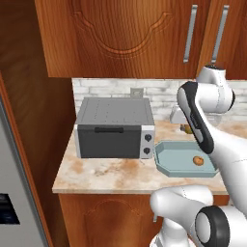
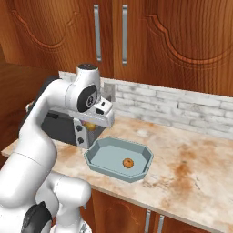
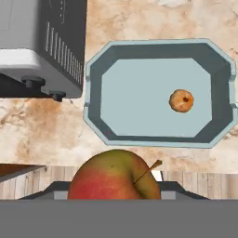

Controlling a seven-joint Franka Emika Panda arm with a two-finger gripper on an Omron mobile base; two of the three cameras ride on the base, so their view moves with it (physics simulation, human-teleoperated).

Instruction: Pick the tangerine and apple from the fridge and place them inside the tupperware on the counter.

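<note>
Jaws with apple (image 3: pixel 115 175) above tupperware (image 3: pixel 93 86)

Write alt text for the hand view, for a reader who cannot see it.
A red and yellow apple sits held in the gripper at the bottom, above a counter. Beyond it lies a pale blue tupperware with a small tangerine inside, right of centre. A grey toaster oven fills the upper left.

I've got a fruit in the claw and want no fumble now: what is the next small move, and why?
Probably carry the red-and-yellow apple forward over the shallow pale blue-grey container before opening. In the hand view the apple sits in the claw above the counter edge, short of the container's near wall. The small orange tangerine already lies inside towards one end, and the floor beside it is bare.
</note>
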